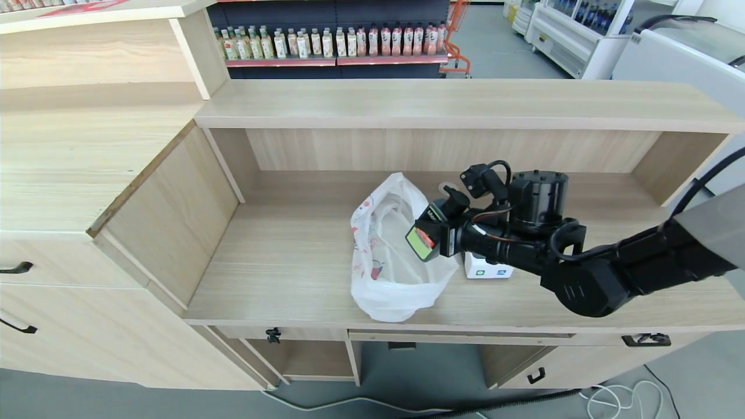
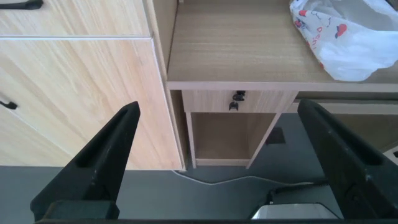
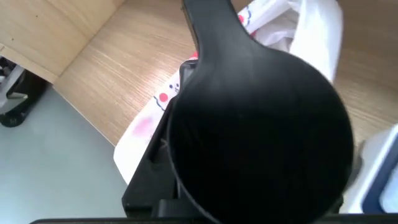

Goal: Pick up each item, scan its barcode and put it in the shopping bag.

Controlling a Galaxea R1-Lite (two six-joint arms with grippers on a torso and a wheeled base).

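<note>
A white shopping bag [image 1: 384, 273] with red print stands open on the wooden counter [image 1: 279, 262]; it is also seen as the bag [image 2: 348, 37] and the bag [image 3: 311, 25] in the wrist views. My right gripper [image 1: 435, 235] hangs just over the bag's mouth, shut on a dark item [image 1: 421, 241] with a green and red face. That item appears as a big black round shape [image 3: 261, 137] that hides the fingers. My left gripper [image 2: 219, 109] is raised in front of the counter's left part, open, with nothing between its fingers.
A small white box [image 1: 488, 269] sits on the counter right of the bag, under my right arm. A raised ledge [image 1: 454, 102] runs along the back and a side wall [image 1: 174, 215] closes the left. Drawers and an open compartment [image 2: 230, 134] lie below.
</note>
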